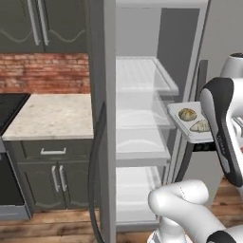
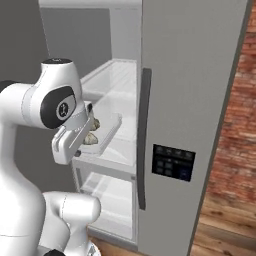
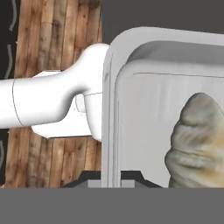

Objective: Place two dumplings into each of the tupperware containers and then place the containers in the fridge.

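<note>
My gripper (image 3: 110, 176) is shut on the rim of a whitish tupperware container (image 3: 112, 105), which it holds level in the air. Two tan dumplings (image 1: 187, 114) (image 1: 200, 126) lie in this container (image 1: 179, 118). It hangs at the open front of the fridge (image 1: 142, 76), about level with the middle white shelf (image 1: 140, 121) and just to the right of it. From the right base view the container (image 2: 109, 129) sits in front of the shelves with a dumpling (image 2: 91, 139) inside, beside the steel fridge door (image 2: 195, 90). One dumpling (image 3: 199, 144) looms close in the hand view.
The fridge's left door (image 1: 102, 95) stands open edge-on between the shelves and a pale stone counter (image 1: 52, 114) with dark cabinets below. A black range (image 1: 8, 107) lies at the far left. The right door's black dispenser panel (image 2: 172, 162) faces forward. The floor is wood.
</note>
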You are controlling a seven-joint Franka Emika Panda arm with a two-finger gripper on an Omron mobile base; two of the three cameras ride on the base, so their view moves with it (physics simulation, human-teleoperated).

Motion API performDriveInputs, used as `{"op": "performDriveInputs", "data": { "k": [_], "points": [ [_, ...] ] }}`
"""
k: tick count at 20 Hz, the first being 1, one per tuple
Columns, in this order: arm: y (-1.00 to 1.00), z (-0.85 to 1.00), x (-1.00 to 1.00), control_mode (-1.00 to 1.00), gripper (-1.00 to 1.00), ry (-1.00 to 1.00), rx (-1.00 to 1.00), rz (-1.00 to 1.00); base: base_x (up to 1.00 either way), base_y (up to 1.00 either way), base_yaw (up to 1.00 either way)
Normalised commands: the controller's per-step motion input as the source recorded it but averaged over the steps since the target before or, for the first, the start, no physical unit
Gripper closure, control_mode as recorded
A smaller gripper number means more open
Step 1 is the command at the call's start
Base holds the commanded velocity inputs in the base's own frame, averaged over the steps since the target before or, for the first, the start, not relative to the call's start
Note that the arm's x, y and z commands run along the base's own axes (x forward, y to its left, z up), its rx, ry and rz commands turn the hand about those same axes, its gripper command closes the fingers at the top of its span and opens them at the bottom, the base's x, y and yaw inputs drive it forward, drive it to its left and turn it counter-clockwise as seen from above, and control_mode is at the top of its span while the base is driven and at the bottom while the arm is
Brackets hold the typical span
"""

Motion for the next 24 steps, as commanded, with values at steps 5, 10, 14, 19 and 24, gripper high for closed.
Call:
{"op": "performDriveInputs", "data": {
  "k": [5,10,14,19,24],
  "points": [
    [0.0,0.0,0.0,1.0,1.0,0.0,0.0,0.0,0.49,0.13,0.06],
    [0.0,0.0,0.0,1.0,1.0,0.0,0.0,0.0,0.17,0.35,0.11],
    [0.0,0.0,0.0,1.0,1.0,0.0,0.0,0.0,0.39,0.11,0.11],
    [0.0,0.0,0.0,1.0,1.0,0.0,0.0,0.0,0.37,0.0,0.03],
    [0.0,0.0,0.0,1.0,1.0,0.0,0.0,0.0,0.17,0.27,0.0]
  ]
}}
